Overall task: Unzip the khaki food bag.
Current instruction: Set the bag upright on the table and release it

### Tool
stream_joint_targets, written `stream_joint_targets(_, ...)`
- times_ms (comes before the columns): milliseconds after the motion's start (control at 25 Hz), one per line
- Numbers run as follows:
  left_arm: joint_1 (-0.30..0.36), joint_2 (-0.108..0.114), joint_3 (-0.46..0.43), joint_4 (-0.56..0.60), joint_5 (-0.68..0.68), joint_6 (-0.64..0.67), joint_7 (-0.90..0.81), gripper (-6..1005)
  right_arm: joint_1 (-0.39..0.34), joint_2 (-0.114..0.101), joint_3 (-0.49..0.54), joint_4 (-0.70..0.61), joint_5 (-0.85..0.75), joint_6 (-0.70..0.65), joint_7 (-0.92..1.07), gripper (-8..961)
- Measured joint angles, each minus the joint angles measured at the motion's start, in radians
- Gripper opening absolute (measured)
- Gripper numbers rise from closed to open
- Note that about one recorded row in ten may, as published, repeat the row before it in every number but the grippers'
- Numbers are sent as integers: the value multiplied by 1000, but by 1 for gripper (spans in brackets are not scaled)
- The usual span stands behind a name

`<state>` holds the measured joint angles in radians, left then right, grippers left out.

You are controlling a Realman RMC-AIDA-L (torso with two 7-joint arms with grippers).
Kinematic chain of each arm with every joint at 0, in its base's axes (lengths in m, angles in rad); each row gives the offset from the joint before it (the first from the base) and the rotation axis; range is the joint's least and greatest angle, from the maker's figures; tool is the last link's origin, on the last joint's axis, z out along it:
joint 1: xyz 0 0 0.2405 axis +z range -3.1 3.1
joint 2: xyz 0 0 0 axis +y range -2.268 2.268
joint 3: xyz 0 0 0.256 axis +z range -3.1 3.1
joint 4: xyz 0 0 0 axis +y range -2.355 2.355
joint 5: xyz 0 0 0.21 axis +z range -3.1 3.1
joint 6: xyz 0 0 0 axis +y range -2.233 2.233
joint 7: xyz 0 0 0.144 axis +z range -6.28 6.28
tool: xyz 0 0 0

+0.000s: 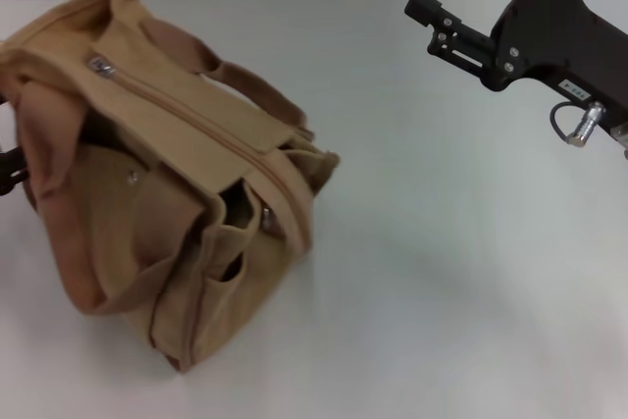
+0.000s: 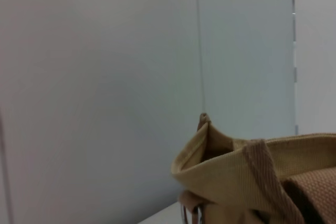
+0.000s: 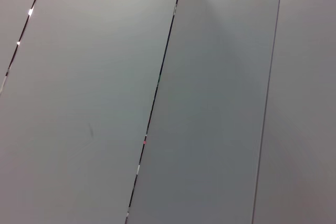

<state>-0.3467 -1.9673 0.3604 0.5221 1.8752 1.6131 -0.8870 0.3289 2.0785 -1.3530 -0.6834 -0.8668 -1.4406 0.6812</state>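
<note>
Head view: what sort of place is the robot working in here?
Probably a lab or test bench rather than a home. The khaki food bag sits alone on a plain white table, the wall behind is bare pale panels, and the right gripper hangs above the table, clear of the bag.

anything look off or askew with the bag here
The khaki food bag sits slumped and turned at an angle on the white table, its handles flopped over the sides. The zipper pull is at the far end. The right gripper hangs apart from it. Nothing looks torn or spilled.
</note>
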Motion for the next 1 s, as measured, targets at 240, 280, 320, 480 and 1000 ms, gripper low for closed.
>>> stream_joint_targets(240,-20,-8,41,10,6,23,36,668,1,0,3,1,0,1,0,773)
stream_joint_targets(280,-22,-13,55,9,3,26,48,660,1,0,5,2,0,1,0,773)
stream_joint_targets(320,-22,-13,55,9,3,26,48,652,1,0,5,2,0,1,0,773)
stream_joint_targets(480,-19,-51,47,40,-13,28,98,610,1,0,9,8,0,2,0,773)
stream_joint_targets(1000,-37,-96,55,131,-114,134,129,180,-11,1,18,10,7,-12,0,773)
